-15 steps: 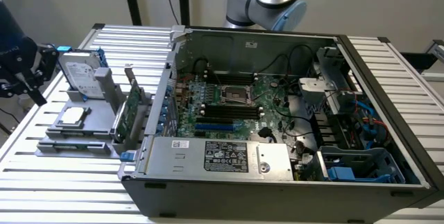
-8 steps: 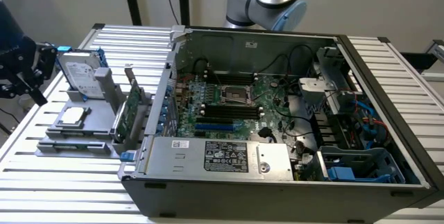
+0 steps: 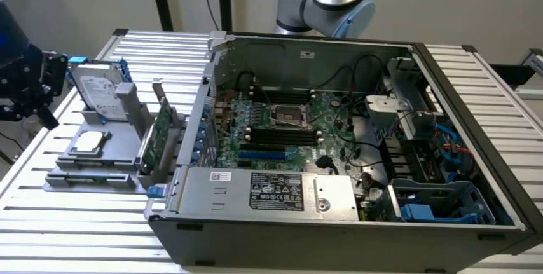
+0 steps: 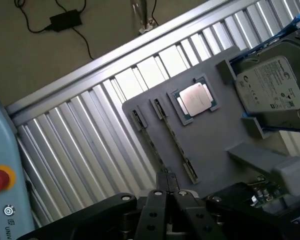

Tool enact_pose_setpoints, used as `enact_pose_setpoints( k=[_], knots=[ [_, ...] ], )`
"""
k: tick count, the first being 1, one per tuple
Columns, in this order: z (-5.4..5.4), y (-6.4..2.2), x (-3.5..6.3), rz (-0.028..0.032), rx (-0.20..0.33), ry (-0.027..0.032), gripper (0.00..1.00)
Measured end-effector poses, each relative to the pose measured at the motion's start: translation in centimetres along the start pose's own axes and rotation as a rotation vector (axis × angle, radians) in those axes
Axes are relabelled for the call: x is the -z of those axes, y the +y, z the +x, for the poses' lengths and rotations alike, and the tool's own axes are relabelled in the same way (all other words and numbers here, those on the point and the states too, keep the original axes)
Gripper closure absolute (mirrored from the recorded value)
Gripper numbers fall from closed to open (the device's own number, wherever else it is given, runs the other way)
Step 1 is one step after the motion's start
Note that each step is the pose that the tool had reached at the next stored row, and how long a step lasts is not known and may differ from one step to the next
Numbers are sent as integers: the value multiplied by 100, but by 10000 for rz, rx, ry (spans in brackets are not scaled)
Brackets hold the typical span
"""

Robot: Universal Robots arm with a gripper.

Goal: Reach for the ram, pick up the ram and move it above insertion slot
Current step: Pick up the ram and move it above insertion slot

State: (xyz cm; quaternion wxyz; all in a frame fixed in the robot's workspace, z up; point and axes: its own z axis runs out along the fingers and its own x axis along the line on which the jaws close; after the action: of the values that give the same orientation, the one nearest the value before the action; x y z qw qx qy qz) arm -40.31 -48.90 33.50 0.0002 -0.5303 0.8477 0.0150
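A grey plastic tray (image 4: 215, 135) lies on the slatted metal desk (image 3: 85, 223), at the exterior view's left of the open black computer case (image 3: 339, 239). On it: silver hard drive (image 3: 98, 89) far, thin green ram sticks (image 4: 176, 142) near.

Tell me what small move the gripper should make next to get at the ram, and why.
Probably ease the gripper closer along the ram, centring over its thin edge. The ram stands on edge in the grey tray, untouched, with the gripper hovering just short of its near end.
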Motion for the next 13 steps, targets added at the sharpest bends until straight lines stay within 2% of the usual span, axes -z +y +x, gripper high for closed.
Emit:
enact_pose_setpoints(
  k=[5, 13],
  knots=[
    [1, 0, -6, 61, 902, -14, 89],
    [1, 0, -23, 199, 2371, -54, 89]
  ],
)
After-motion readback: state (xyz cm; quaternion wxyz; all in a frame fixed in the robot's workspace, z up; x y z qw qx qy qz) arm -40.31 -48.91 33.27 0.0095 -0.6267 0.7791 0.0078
